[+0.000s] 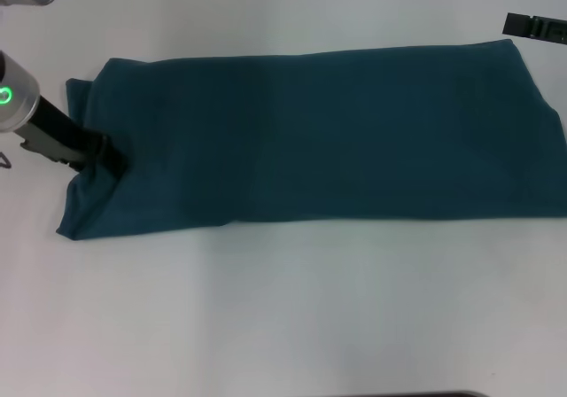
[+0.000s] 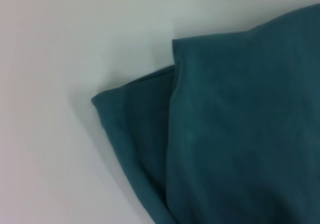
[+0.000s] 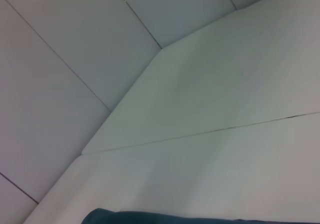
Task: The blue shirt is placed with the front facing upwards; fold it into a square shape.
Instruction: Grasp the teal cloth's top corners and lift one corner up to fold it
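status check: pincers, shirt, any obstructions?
Left pincer down on the blue shirt at its left end. Right pincer off the cloth, far right. Shirt folded into a long band, not square yet. Nothing in the way.

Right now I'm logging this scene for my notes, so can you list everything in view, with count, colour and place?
shirt: one, dark teal-blue, folded into a long band lying across the middle of the table, plain side up, no lettering showing.
table: one, white, under the shirt and filling the head view.
left gripper: one, black on a silver arm with a green light, at the shirt's left end, touching the cloth.
right gripper: one, black, at the far right edge of the head view, above the shirt's right end and apart from it.
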Available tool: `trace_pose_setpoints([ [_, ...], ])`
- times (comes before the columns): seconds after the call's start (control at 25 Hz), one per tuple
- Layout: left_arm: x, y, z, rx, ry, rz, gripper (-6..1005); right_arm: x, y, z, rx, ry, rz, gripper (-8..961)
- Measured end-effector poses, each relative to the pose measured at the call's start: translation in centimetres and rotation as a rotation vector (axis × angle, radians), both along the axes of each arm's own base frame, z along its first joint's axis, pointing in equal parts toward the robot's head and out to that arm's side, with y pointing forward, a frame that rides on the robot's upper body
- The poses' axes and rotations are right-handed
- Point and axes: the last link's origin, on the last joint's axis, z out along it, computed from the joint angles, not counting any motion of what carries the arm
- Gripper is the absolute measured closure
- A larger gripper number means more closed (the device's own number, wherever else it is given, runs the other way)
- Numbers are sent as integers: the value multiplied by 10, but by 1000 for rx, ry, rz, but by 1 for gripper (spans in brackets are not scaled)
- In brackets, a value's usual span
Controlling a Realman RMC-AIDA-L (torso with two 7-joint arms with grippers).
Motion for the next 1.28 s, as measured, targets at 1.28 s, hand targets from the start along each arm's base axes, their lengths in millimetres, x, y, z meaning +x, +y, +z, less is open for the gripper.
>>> trace_pose_setpoints([
  [1.28,6,4,-2,13,-8,-15,601,0,-1,1,-4,5,6,224],
])
